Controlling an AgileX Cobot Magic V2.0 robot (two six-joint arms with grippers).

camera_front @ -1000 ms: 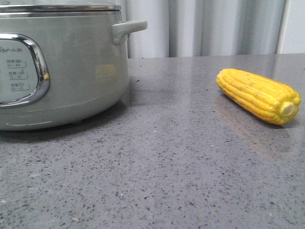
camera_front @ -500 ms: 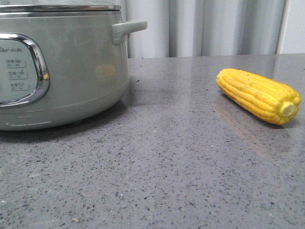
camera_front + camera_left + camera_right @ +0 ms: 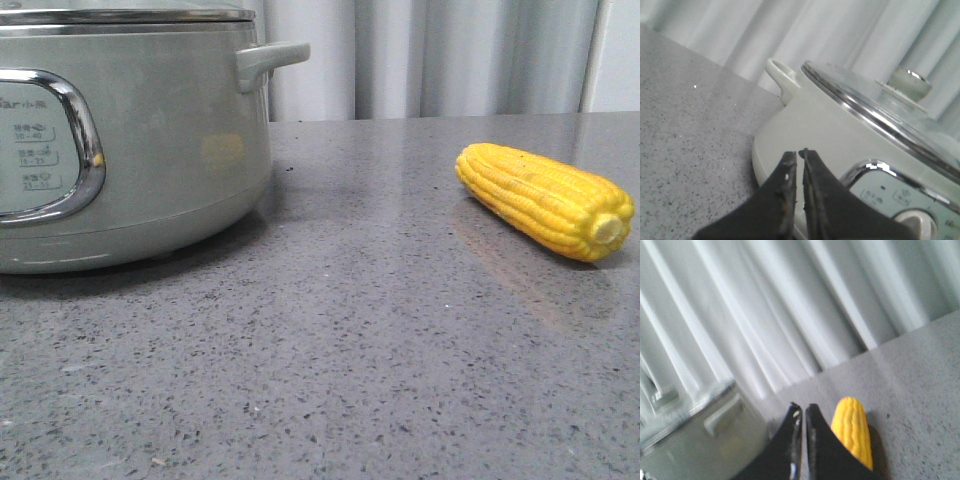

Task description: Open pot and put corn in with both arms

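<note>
The sage-green pot (image 3: 150,150) stands at the left of the grey table with its glass lid (image 3: 875,107) on; the lid knob (image 3: 910,84) shows in the left wrist view. The yellow corn (image 3: 545,200) lies on the table at the right, stub end toward the camera. Neither gripper shows in the front view. My left gripper (image 3: 798,153) is shut and empty, off the pot's control-panel side (image 3: 890,195). My right gripper (image 3: 802,407) is shut and empty, above the table with the corn (image 3: 854,432) just beside it and the pot (image 3: 705,440) further off.
A pale pleated curtain (image 3: 430,55) hangs behind the table's far edge. The pot's side handle (image 3: 270,60) juts toward the corn. Bare speckled tabletop (image 3: 350,330) lies between the pot and the corn and in front of both.
Nothing has visibly changed in the front view; pot and corn stay put.
</note>
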